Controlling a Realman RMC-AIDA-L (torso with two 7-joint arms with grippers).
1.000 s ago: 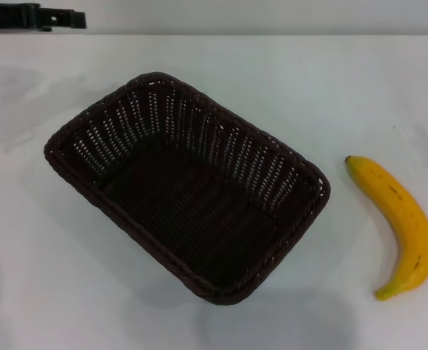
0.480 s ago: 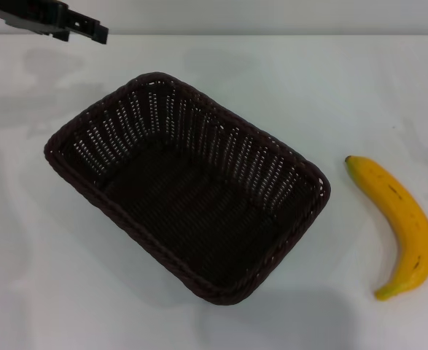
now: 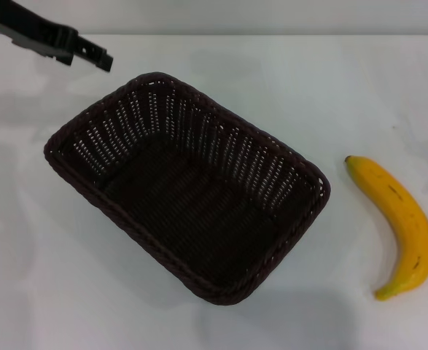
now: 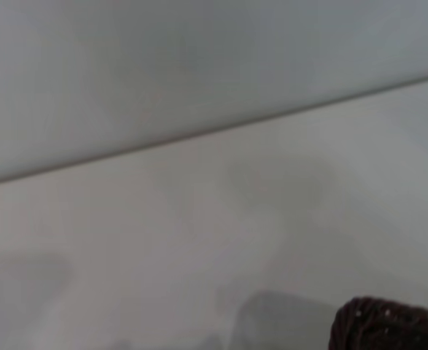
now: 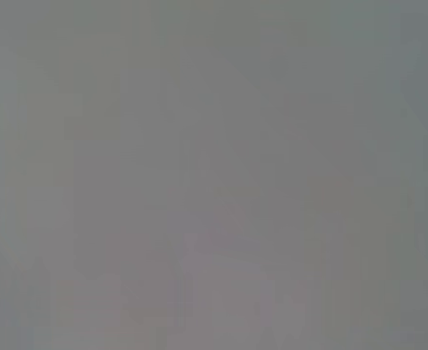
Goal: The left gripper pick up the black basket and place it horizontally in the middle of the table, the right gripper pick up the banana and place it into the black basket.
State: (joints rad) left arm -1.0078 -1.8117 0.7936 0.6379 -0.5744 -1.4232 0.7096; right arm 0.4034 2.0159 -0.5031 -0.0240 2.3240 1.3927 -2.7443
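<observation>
Black basket (image 3: 187, 188) sitting empty and askew on the white table (image 3: 46, 292), with the left gripper (image 3: 97, 58) just off its far-left corner.

The gripper hovers above the table, fingertips pointing toward the basket rim without touching it; whether they are parted is unclear. A yellow banana (image 3: 397, 224) lies well beyond the basket's opposite side. The left wrist view catches a basket corner (image 4: 388, 324).

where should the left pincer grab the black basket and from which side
Best guess: the braided rim at the far-left corner of the black basket, reached from above, one finger inside and one outside. The basket sits open side up, askew, and that corner lies nearest the left pincer.
</observation>
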